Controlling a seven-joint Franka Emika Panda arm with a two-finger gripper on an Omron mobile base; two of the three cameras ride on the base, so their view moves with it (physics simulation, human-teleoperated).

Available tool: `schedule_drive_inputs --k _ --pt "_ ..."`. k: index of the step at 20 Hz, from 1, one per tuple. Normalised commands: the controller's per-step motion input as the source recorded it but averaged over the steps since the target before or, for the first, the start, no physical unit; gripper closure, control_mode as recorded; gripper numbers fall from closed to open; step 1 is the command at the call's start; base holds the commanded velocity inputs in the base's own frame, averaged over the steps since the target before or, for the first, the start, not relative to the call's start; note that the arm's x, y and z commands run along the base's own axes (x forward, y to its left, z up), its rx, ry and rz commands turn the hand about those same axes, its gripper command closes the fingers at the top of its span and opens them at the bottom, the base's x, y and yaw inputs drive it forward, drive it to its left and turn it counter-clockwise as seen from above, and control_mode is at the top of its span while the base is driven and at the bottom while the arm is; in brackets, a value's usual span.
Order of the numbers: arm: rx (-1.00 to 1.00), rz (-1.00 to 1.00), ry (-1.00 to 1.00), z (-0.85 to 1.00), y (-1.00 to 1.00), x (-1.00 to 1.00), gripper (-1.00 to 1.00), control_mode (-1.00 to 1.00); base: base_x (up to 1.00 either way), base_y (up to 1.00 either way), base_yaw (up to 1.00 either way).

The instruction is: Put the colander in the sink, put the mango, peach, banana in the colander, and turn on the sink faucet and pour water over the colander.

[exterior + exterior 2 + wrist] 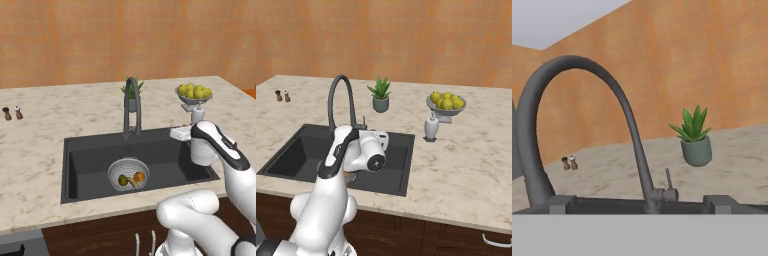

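Open-jawed, one gripper (640, 204) faces one faucet (587, 115). One colander (128, 173) sits in the sink (90, 155), holding one mango (122, 180), banana (132, 182), peach (139, 176). No readable writing.

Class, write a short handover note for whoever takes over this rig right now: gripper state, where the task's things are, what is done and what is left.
Gripper: open, holding nothing, level with the sink faucet and facing its base.
Colander sits in the sink, with the mango, banana and peach inside.
Done: colander placed, fruit loaded.
Left: turn on the faucet; no water visible yet.
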Motion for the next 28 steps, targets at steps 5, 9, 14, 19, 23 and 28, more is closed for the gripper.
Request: schedule_drive_inputs --k 5,9,14,19,23,28 --pt "0.00 0.00 -0.03 0.00 0.08 0.25 -1.00 -1.00 0.00 0.00 0.00" --pt "0.00 0.00 -0.04 -0.01 0.13 0.46 -1.00 -1.00 0.00 0.00 0.00" --pt "0.00 0.00 -0.01 -0.01 0.11 0.30 -1.00 -1.00 0.00 0.00 0.00" --pt "0.00 0.00 0.00 -0.06 0.06 0.11 -1.00 -1.00 0.00 0.00 0.00" --pt "0.00 0.00 -0.03 -0.32 0.00 0.16 -1.00 -1.00 0.00 0.00 0.00" --pt "0.00 0.00 -0.03 -0.23 0.00 0.36 -1.00 -1.00 0.00 0.00 0.00"
